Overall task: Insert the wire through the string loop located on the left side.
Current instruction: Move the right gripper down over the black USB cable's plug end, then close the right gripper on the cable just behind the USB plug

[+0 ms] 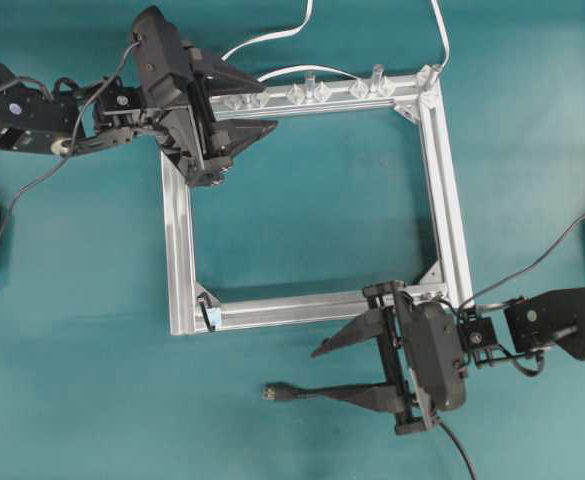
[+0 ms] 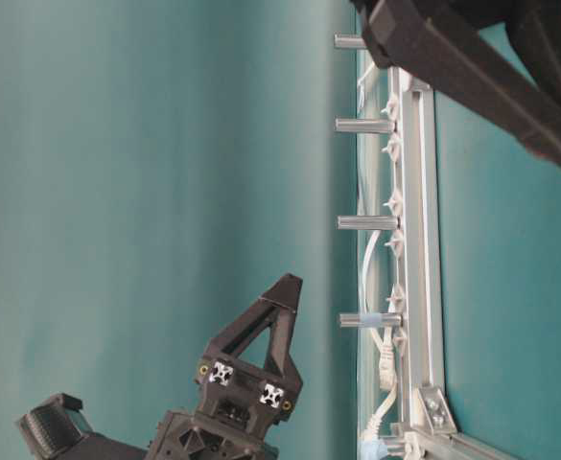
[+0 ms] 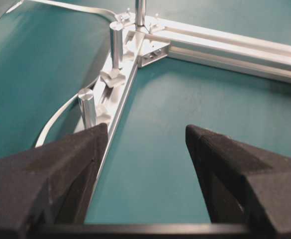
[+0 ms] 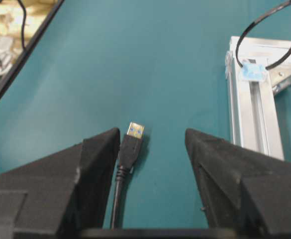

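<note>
Both tools wide apart, holding nothing.
The wire (image 4: pixel 129 149) lies on the bench (image 1: pixel 302 200) between the right tool (image 1: pixel 327 370) fingers; left tool (image 1: pixel 240 150) hovers over the frame (image 1: pixel 177 250).

Black arms, black cables, triangular gripper fingers (image 1: pixel 242 135), brass screws

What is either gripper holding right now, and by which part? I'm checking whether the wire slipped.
Nothing is held. The right gripper stands open around the wire, whose plug lies on the table; the left gripper is open and empty.
</note>
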Tool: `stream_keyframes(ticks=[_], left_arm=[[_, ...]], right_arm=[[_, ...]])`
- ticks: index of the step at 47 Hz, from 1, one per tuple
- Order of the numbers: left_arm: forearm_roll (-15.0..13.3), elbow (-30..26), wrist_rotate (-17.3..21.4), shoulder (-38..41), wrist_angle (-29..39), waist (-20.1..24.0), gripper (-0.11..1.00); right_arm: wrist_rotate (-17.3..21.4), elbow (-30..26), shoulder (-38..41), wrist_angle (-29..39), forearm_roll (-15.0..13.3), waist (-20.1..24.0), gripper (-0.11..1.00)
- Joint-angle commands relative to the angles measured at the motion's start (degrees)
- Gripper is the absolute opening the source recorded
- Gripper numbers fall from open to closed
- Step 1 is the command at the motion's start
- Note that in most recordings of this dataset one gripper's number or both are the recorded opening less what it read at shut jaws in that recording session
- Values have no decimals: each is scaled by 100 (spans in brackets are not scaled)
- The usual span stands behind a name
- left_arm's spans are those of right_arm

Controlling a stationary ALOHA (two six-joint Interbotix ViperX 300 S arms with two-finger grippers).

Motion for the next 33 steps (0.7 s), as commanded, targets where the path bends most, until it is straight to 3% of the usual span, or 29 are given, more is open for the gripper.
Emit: stream_keyframes(ticks=[1,33], left_arm=[[18,-62,18,-158,-26,-18,73],[18,9,18,-290,246,-53,72]], right_arm=[[-9,-141,-18,-26,62,26,62],[-9,-510,527,562,105,211,63]])
